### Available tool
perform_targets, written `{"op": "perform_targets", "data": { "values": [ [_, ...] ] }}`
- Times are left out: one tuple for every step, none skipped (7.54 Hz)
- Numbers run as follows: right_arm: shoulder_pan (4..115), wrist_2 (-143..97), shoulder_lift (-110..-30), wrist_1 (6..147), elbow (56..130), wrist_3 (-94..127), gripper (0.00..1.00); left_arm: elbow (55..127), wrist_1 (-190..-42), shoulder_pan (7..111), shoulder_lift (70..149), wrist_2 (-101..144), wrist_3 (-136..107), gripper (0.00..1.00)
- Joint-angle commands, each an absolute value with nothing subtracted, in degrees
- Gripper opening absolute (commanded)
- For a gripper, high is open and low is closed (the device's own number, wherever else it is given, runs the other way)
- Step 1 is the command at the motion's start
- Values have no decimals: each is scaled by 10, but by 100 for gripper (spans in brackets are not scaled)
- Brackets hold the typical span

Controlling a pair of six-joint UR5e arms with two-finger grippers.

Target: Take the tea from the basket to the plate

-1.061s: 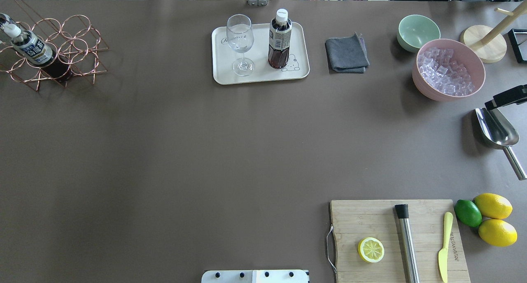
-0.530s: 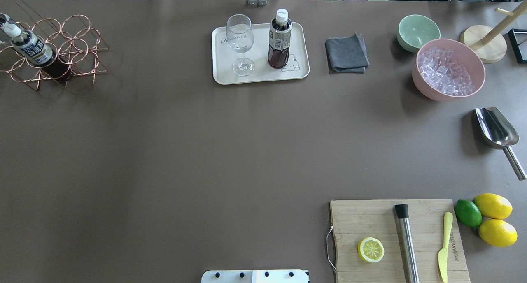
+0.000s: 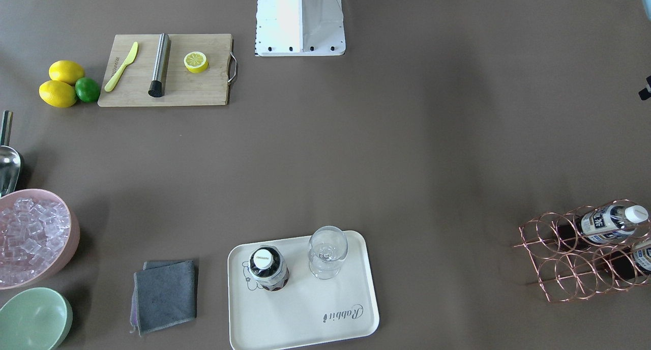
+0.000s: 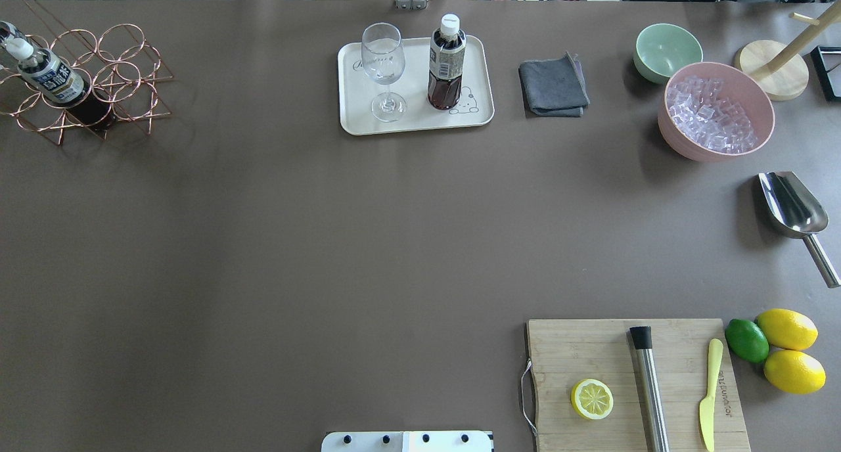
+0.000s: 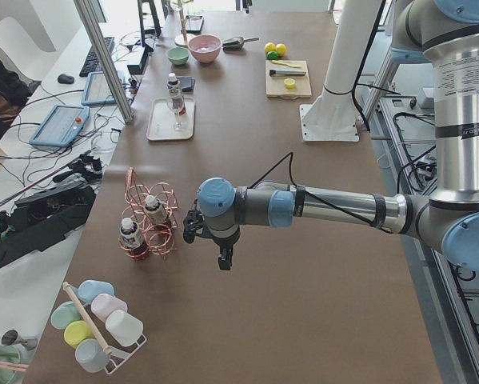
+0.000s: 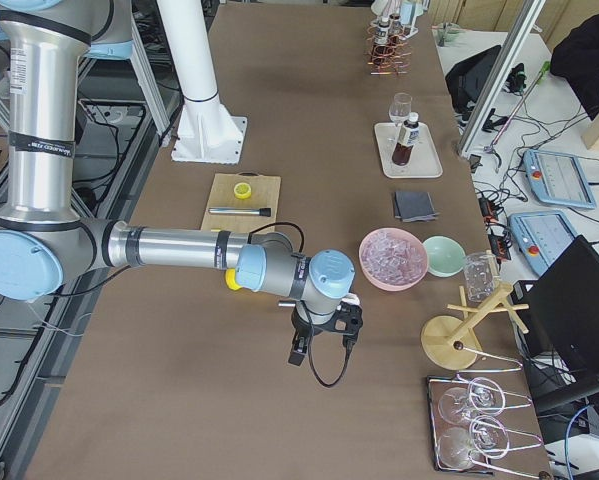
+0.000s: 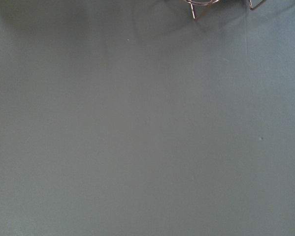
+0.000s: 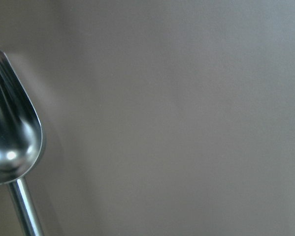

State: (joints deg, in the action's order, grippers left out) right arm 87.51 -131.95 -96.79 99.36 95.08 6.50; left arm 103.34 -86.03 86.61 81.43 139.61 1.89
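Note:
One tea bottle (image 4: 447, 64) stands upright on the cream plate (image 4: 420, 120), next to a clear wine glass (image 4: 383, 67). It also shows in the front view (image 3: 268, 268) on the plate (image 3: 305, 314). The copper wire basket (image 4: 125, 77) at the far left holds another tea bottle (image 4: 49, 77). The front view shows two bottles (image 3: 610, 220) in the basket (image 3: 564, 266). My left gripper (image 5: 225, 261) hangs over bare table beside the basket (image 5: 163, 232). My right gripper (image 6: 297, 352) is near the table's right end. Both are open.
A grey cloth (image 4: 553, 85), a green bowl (image 4: 667, 50) and a pink bowl of ice (image 4: 716, 110) lie right of the plate. A metal scoop (image 4: 792, 209) lies at the right edge. A cutting board (image 4: 637, 380) with a lemon half, muddler and knife is near right, beside whole citrus (image 4: 785, 350).
The right gripper, seen at the overhead view's right edge above the scoop a second ago, has moved out of that view. The bottles, plate and basket have not moved.

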Motion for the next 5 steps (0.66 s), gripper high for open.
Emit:
{"op": "perform_targets", "data": {
  "values": [
    [876, -1331, -965, 993, 940, 67, 100, 1049, -826, 887, 817, 1397, 42, 98],
    [876, -1331, -964, 992, 940, 67, 100, 1060, -801, 887, 818, 1396, 45, 98],
    [876, -1331, -964, 992, 940, 66, 100, 1062, -801, 887, 818, 1393, 45, 98],
    [876, -1331, -964, 992, 940, 66, 100, 1060, -801, 886, 818, 1391, 46, 98],
    [875, -1330, -962, 992, 940, 66, 100, 1059, -801, 886, 816, 1390, 51, 98]
  ]
}}
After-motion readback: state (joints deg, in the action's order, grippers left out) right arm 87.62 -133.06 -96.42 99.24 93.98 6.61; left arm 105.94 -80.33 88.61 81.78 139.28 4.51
